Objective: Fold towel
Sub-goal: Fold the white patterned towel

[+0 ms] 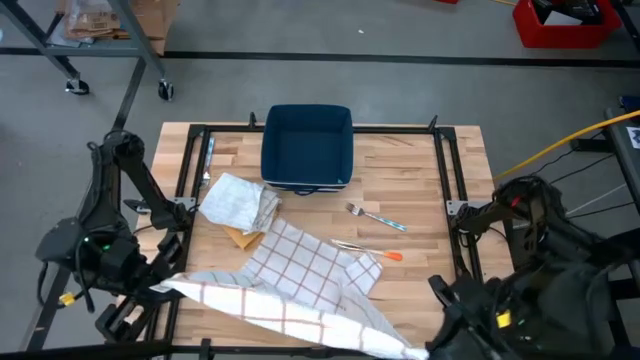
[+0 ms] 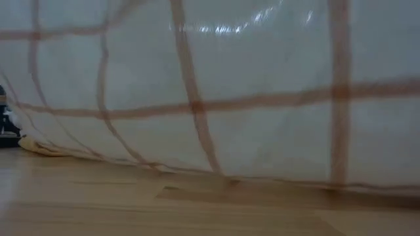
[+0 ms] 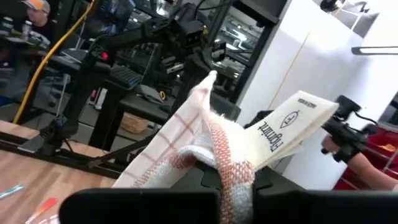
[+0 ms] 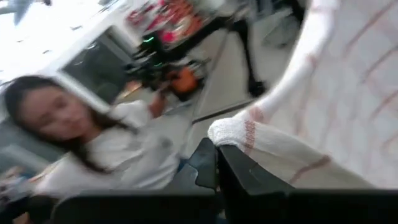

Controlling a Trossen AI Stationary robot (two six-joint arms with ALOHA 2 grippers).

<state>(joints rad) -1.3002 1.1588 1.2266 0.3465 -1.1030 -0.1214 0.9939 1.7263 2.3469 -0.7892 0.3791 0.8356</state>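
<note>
The towel (image 1: 300, 275) is white with a red grid. In the high view it stretches along the table's near edge between my two grippers, and its far part lies on the wood. My left gripper (image 1: 160, 288) is at the near left corner, shut on the towel (image 3: 186, 130). My right gripper (image 1: 432, 345) is at the near right, shut on the towel (image 4: 348, 81). The low view is filled by the towel (image 2: 230, 98), whose lower part touches the table. My left gripper (image 3: 233, 186) pinches the towel's near left corner between its two fingers, at the red-striped hem (image 3: 227, 155) beside the sewn-in label (image 3: 280, 134). The cloth is bunched there, several layers. That corner is lifted off the table. My right gripper (image 4: 217, 165) pinches the towel's near right corner at its thick hemmed edge (image 4: 239, 134) between the two fingers. The cloth runs away from the fingers in a taut band. The corner is held off the table.
A blue tray (image 1: 307, 147) sits at the table's far middle. A crumpled pale cloth (image 1: 238, 200) lies on a yellow cloth (image 1: 245, 238) left of centre. A fork (image 1: 375, 217) and an orange-tipped utensil (image 1: 370, 250) lie right of centre. People show beyond the table.
</note>
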